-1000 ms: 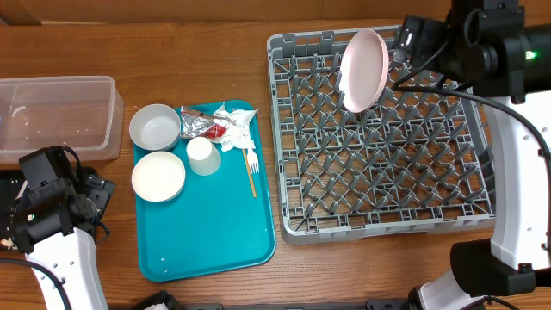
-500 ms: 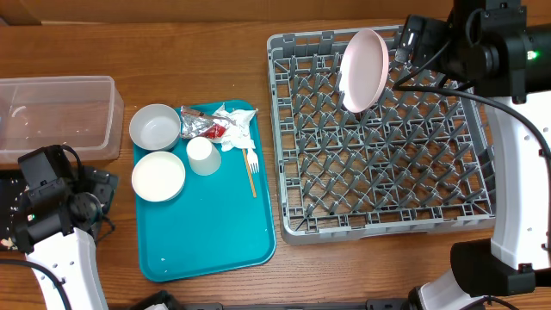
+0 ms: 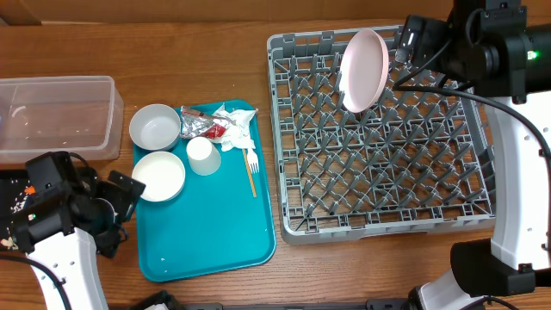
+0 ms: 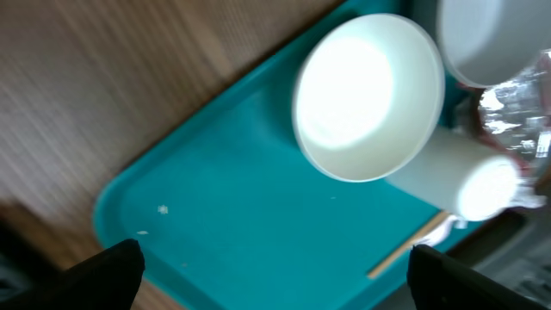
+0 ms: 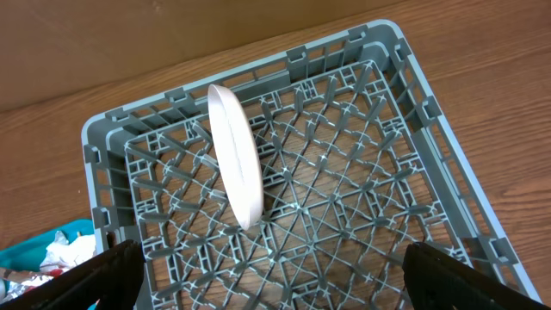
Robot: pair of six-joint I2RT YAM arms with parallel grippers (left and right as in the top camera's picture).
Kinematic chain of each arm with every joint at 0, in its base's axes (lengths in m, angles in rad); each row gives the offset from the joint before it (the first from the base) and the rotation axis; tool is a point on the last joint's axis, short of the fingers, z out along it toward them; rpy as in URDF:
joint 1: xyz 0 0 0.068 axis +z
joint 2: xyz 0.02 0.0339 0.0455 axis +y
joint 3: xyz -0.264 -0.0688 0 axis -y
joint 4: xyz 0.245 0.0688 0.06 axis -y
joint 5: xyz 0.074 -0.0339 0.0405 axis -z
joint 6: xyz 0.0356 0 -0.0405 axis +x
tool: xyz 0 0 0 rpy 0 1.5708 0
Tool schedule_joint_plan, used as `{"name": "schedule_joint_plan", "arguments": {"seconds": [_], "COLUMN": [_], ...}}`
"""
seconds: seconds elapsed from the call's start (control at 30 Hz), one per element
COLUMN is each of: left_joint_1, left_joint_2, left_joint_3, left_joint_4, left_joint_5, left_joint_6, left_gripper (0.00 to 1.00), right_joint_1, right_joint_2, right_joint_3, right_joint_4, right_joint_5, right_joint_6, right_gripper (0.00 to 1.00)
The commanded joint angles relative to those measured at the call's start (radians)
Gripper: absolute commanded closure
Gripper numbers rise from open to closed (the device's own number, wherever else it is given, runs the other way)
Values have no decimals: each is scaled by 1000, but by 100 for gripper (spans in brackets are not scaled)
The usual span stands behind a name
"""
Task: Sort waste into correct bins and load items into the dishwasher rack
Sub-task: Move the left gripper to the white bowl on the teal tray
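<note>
pink plate [image 3: 363, 69] up on edge among the pegs, upper left of the rack [image 3: 387, 172], so one item loaded by the look of it. right gripper [image 5: 271, 280] up at the rack's top edge, upper right of frame, jaws spread wide, nothing between them, clear of the plate. left gripper [image 4: 275, 280] down in the lower left of frame, fingers wide apart too, empty, hovering at the left rim of the teal tray [image 3: 207, 232], just beside the near bowl [image 3: 158, 176].

plenty left on that tray. second bowl [image 3: 155, 127] at its upper left corner, cup [image 3: 204, 156] just right of the bowls, fork [image 3: 251, 168] with its wooden stick further right. none of those in the rack yet.

waste not fully sorted either: foil wrapper [image 3: 202, 127] and crumpled napkin [image 3: 234, 129] bunched at the tray's top edge. tub [image 3: 56, 116] at upper left, nothing clear to make out inside. black tray [image 3: 10, 185] at the far left edge, partly hidden by the left arm, pale crumbs [image 3: 17, 203] scattered on it. scraps probably dealt with, then, though hard to say for sure.

early going, roughly: one dish racked, four to go, wrapper and napkin waiting for their bins. likely next for the left side: the near bowl, right by those open fingers.
</note>
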Motion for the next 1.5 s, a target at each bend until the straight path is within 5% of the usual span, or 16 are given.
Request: {"name": "schedule_joint_plan", "arguments": {"seconds": [0.0,0.3,0.97,1.1,1.27,1.37,1.47], "left_joint_1": [-46,-151,-151,-151,-154,-155,-155], "left_joint_2": [11,207,542,552,552,551,549], "left_joint_3": [18,18,18,18,18,18,18], "left_joint_4": [-9,149,301,322,318,317,294], "left_joint_5": [-127,-238,-186,-186,-186,-187,-197], "left_joint_6": [31,28,158,180,190,192,193], "left_gripper": [0,0,0,26,78,95,96], "right_joint_1": [-1,-1,-1,-1,-1,-1,-1], "right_joint_2": [-6,-6,-6,-6,-6,-6,-6], "right_joint_3": [1,1,1,1,1,1,1], "right_joint_4": [2,2,2,2,2,2,2], "right_joint_5": [6,6,6,6,6,7,7], "right_joint_6": [1,1,1,1,1,1,1], "right_gripper": [0,0,0,0,0,0,0]}}
